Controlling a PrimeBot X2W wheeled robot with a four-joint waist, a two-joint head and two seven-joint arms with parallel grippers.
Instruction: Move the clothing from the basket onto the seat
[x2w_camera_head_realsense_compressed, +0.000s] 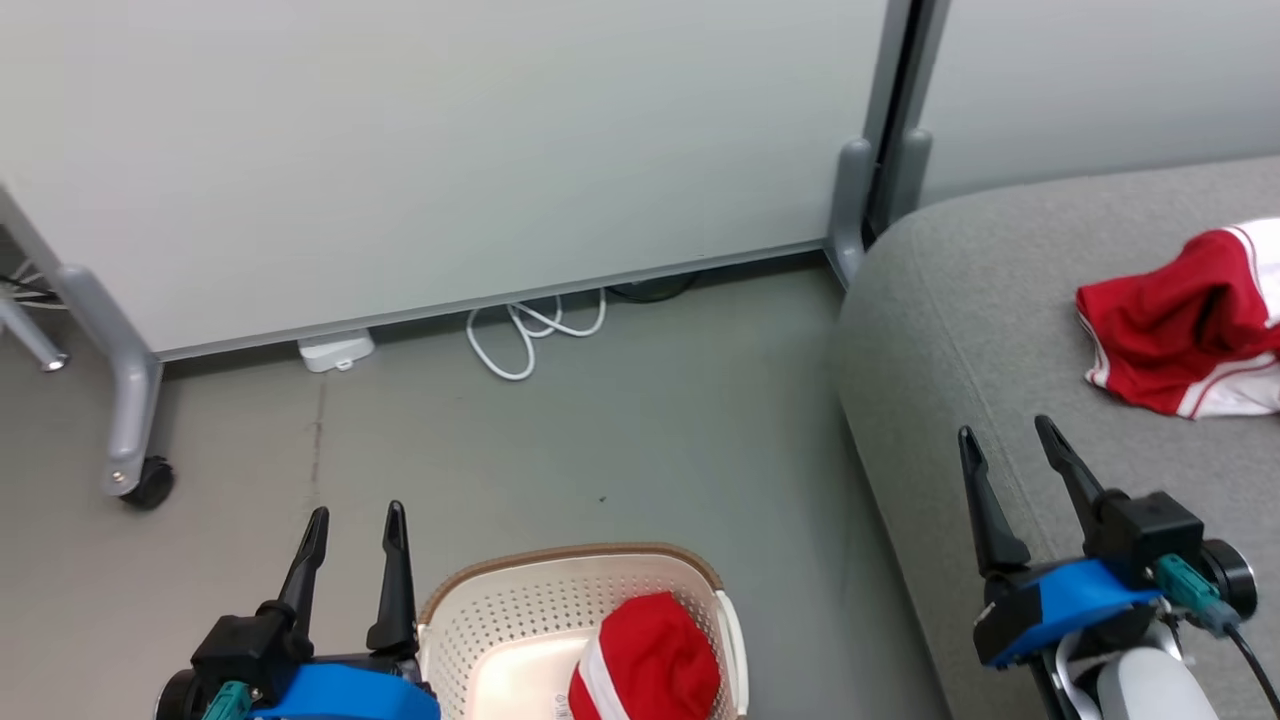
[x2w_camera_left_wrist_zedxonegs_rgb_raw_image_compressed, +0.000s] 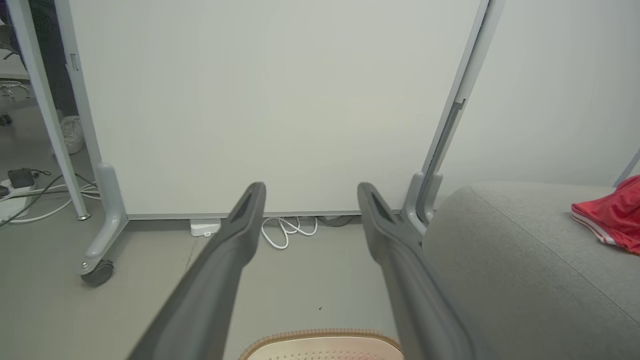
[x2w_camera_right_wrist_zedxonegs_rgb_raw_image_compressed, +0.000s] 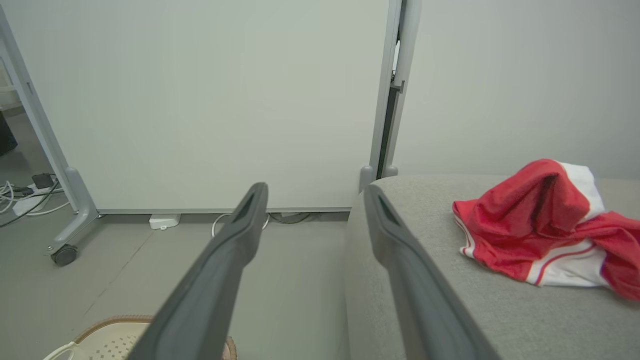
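Red garment (x2w_camera_head_realsense_compressed: 648, 660) in basket (x2w_camera_head_realsense_compressed: 520, 610), just right of spread left fingers (x2w_camera_head_realsense_compressed: 396, 580).

Two red garments: first garment (x2w_camera_head_realsense_compressed: 648, 660), second garment (x2w_camera_head_realsense_compressed: 1180, 335). One basket (x2w_camera_head_realsense_compressed: 580, 550). One seat (x2w_camera_head_realsense_compressed: 950, 330). Two grippers: left gripper (x2w_camera_head_realsense_compressed: 357, 510), right gripper (x2w_camera_head_realsense_compressed: 1003, 427). One white cable (x2w_camera_head_realsense_compressed: 525, 335). One caster wheel (x2w_camera_head_realsense_compressed: 150, 485).

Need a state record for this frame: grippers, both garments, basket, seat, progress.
left gripper: open, empty, just left of the basket in the head view
right gripper: open, empty, by the seat's near edge
basket: on the floor, left of the seat
seat: grey cushion, one garment on it
garment in basket: red with white stripe, bunched
garment on seat: red and white, crumpled
progress: one garment on the seat, one not yet moved
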